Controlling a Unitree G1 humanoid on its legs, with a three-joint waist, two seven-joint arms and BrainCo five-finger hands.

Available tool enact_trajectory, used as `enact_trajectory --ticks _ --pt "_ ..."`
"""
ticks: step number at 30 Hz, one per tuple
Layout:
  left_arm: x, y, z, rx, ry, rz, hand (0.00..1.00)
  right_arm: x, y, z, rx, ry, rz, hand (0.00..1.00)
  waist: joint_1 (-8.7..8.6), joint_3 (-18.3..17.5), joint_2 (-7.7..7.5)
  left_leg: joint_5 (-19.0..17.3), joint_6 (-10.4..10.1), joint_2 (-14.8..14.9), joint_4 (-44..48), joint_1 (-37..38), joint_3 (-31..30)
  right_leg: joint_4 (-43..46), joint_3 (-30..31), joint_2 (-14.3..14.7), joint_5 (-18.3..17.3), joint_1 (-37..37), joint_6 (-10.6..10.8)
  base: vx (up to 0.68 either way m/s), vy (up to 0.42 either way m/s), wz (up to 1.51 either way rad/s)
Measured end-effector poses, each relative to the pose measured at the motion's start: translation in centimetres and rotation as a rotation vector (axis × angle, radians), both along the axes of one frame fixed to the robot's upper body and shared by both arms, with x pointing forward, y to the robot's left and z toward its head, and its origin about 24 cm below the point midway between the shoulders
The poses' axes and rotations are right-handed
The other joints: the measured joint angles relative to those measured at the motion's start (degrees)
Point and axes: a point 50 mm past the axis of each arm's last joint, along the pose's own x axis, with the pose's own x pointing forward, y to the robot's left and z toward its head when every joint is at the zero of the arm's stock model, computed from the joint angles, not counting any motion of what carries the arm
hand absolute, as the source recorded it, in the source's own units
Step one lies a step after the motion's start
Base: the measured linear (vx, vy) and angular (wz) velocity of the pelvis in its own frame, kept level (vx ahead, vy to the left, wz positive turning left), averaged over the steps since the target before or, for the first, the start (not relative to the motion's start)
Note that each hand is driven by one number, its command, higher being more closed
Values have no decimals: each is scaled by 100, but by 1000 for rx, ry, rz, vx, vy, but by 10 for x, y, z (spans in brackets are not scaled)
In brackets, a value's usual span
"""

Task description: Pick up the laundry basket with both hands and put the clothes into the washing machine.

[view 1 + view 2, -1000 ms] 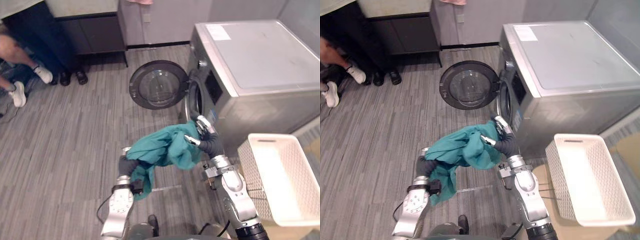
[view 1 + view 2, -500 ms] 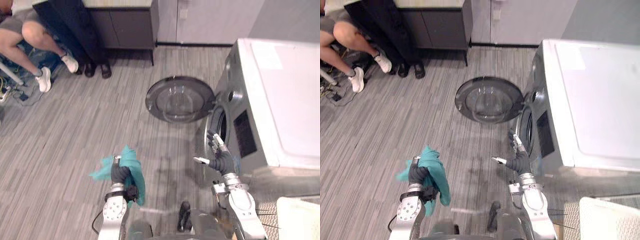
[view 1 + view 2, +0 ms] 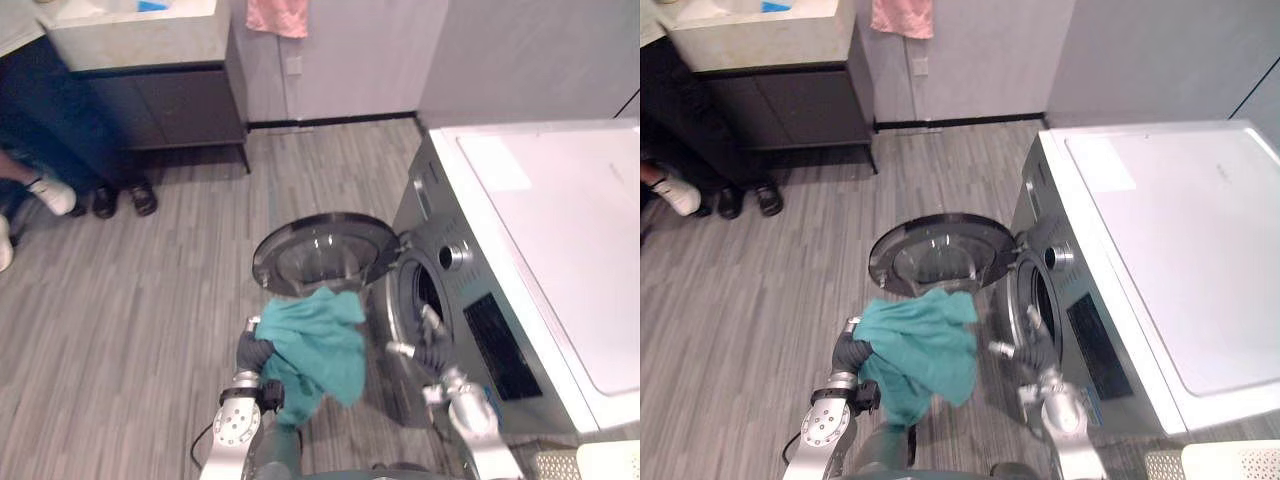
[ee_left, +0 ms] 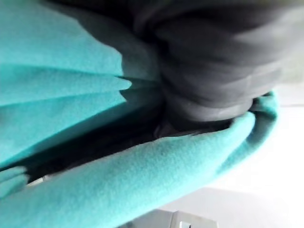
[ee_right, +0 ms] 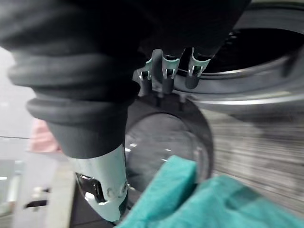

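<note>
Left hand [image 3: 252,352] is buried in the teal cloth [image 3: 315,345], which is draped over it and hangs in the air in front of the open round door [image 3: 320,252] of the washing machine [image 3: 540,250]. It's clenched on the fabric, though the left wrist view is just cloth bunched around the dark cover. Right hand [image 3: 430,345] is released, fingers straight and holding nothing, up close to the dark drum opening [image 3: 418,295] and a little apart from the cloth's edge. A corner of the white laundry basket [image 3: 598,460] peeks out at the near side of the washer, well apart from both hands. Someone's white shoe [image 3: 50,194] is far left by the dark cabinet [image 3: 160,105].
</note>
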Motion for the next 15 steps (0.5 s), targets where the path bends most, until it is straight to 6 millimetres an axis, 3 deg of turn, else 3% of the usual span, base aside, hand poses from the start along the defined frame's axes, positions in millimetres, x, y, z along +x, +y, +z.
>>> enact_trajectory --ticks 3,5,6,10,11,13,15 --pt "3 13 -2 39 16 23 100 2 3 -23 -61 127 47 0 -51 13 -17 -169 281 -100 -8 419 747 1185 -261 -472 308 -661 215 219 281 -90" --pt "4 20 -1 60 15 39 100 5 5 -27 -75 144 48 0 -99 40 23 -218 355 -58 -130 735 1034 1593 -854 -688 292 -802 120 122 182 -101" --pt "7 22 2 70 2 44 100 7 6 -28 -79 146 41 0 -107 60 59 -243 385 -19 -341 1007 1275 1681 -1509 -747 206 -905 -19 121 170 -91" --pt "11 25 0 80 8 67 100 7 5 -39 -115 198 37 0 -123 116 72 -352 355 177 -528 1317 1813 1195 -2687 -501 223 -1174 -229 138 29 -83" --pt "10 26 -3 84 24 67 100 4 1 -41 -121 211 16 0 -165 115 -35 -439 253 142 -357 1338 1922 775 -2736 -449 515 -1109 -513 107 -97 -32" --pt "8 26 -10 90 57 74 100 -3 -10 -48 -138 248 -30 0 -282 226 106 -670 146 350 51 1327 1885 637 -2747 -264 495 -917 -584 128 -122 -25" --pt "4 25 -18 95 97 57 100 -14 -17 -56 -144 304 -65 0 -258 298 138 -718 84 632 930 1106 1927 614 -2570 -106 332 -831 -628 123 -152 -48"
